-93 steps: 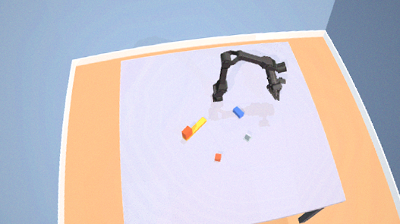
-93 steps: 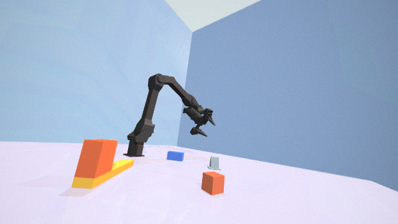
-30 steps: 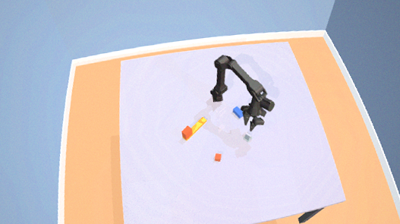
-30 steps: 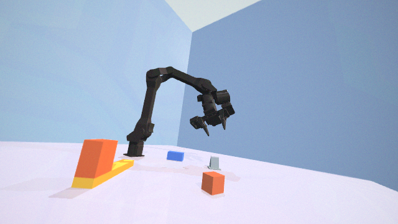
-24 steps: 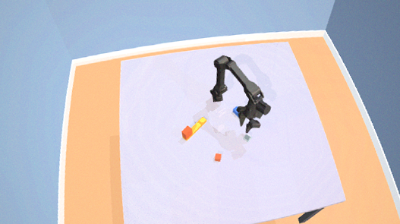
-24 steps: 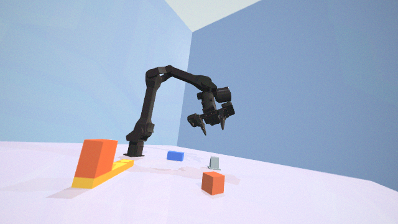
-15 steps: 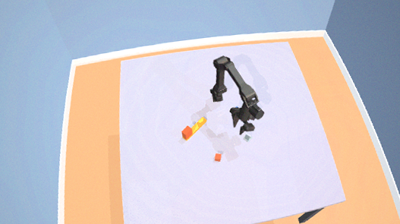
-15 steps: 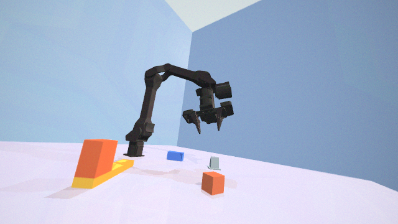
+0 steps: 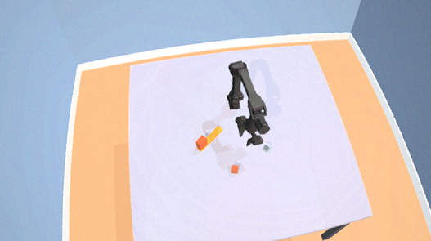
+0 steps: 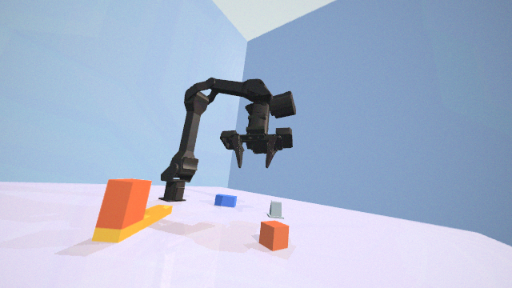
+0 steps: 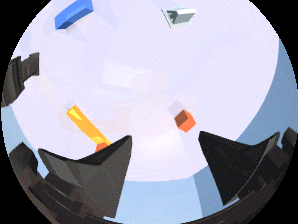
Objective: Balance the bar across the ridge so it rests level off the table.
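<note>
From the top view, you see the gripper [image 9: 254,136] hanging above the pale mat [image 9: 177,207], fingers spread apart and nothing between them. The yellow bar [image 9: 213,135] lies flat on the mat to the gripper's left in the picture, with an orange block [image 9: 201,142] sitting on one end. A small orange cube [image 9: 235,169] lies nearer the front edge, and the grey ridge [image 9: 267,147] sits just beside the gripper's tips.

From the exterior view, you see the gripper [image 10: 254,159] held high in the air, tips pointing down, jaws apart and empty. The bar [image 10: 134,222] rests on the mat, well apart from the ridge [image 10: 275,209]. A blue block [image 10: 226,200] lies near the arm's base.

From the wrist view, you see both dark fingers framing the lower edge. The bar [image 11: 85,124], the orange cube [image 11: 184,120], the ridge [image 11: 178,15] and the blue block [image 11: 73,14] all lie below on the mat.
</note>
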